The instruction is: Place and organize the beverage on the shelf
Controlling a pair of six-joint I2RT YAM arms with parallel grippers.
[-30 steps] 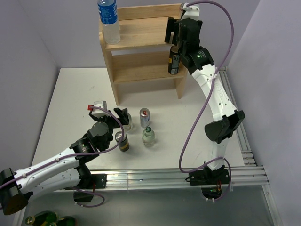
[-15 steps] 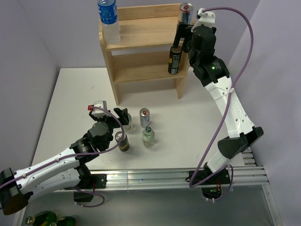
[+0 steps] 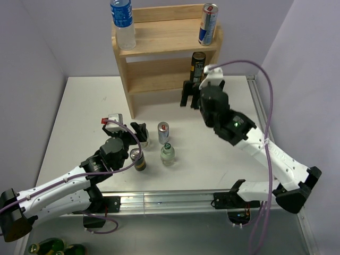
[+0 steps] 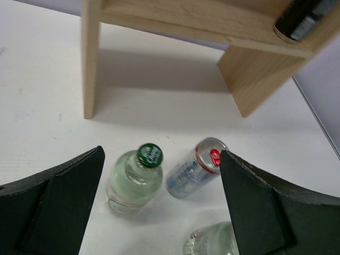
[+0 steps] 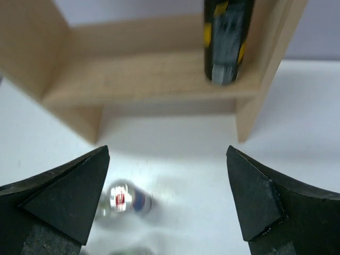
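The shelf (image 3: 164,34) is pale, grained wood and stands at the far edge of the white table (image 3: 79,106). It has two flat tiers between solid side panels. On the top tier a clear plastic water bottle (image 3: 122,24) with a blue label stands at the left end, and a blue-and-silver can (image 3: 208,24) stands at the right end. On the lower tier a black can (image 3: 197,66) (yellow marks show on it in the right wrist view) stands at the right end, just beside the side panel.

The right gripper (image 3: 190,96) hangs in front of the lower tier, near its right end. Its dark, wedge-shaped fingers are spread wide with nothing between them.

Nearer, four drinks stand upright on the table in a loose cluster. The left gripper (image 3: 139,129) is spread apart, and a small clear bottle (image 4: 135,178) with a green cap stands beyond and below its fingers, which are not closed on it. Just right of that bottle is a slim silver can (image 3: 163,132) with red on its lid. On the near side of that can stands a second green-capped bottle (image 3: 168,154), rounded and glassy. Left of this is a dark can (image 3: 138,159) with a shiny lid.
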